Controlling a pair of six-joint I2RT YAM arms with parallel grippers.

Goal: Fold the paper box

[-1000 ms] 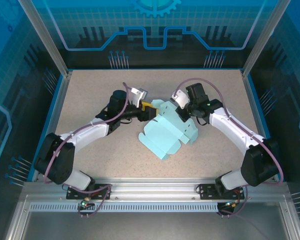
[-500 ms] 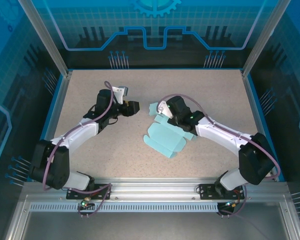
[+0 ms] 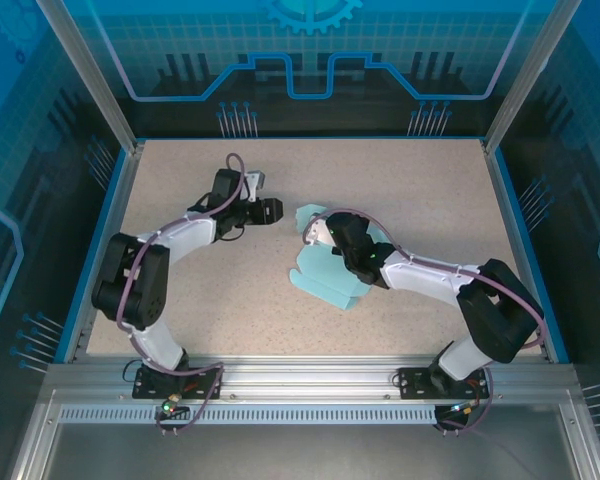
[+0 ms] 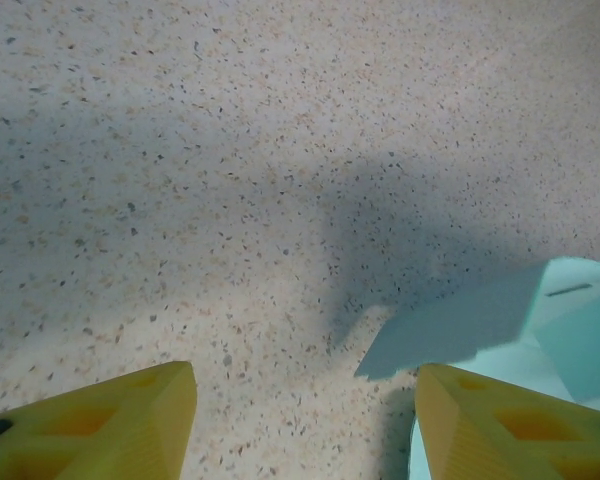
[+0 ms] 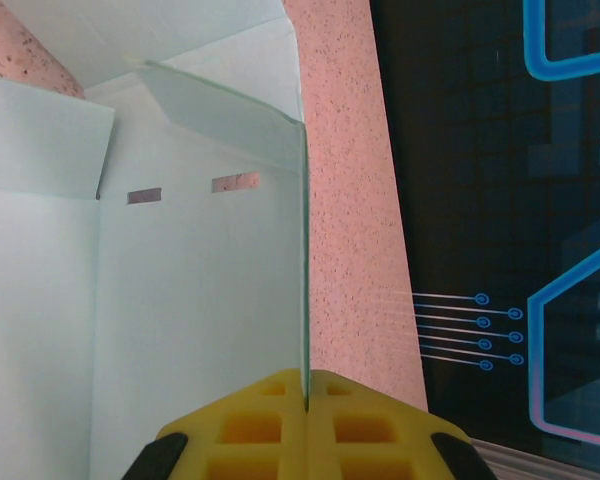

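One box (image 3: 320, 280) lies mid-table, its long axis running far to near and slanting rightward at the near end. Its middle is hidden under the right arm. The right gripper (image 5: 306, 385) is clenched on the thin edge of an upright panel. The left gripper (image 4: 305, 372) hangs released over the bare table (image 3: 210, 290), just beside a flap, holding nothing.

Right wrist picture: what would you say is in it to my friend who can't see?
The yellow right gripper pinches a thin flap edge of the pale blue paper box; the sheet, with two small slots, spreads left. Speckled table lies to the right.
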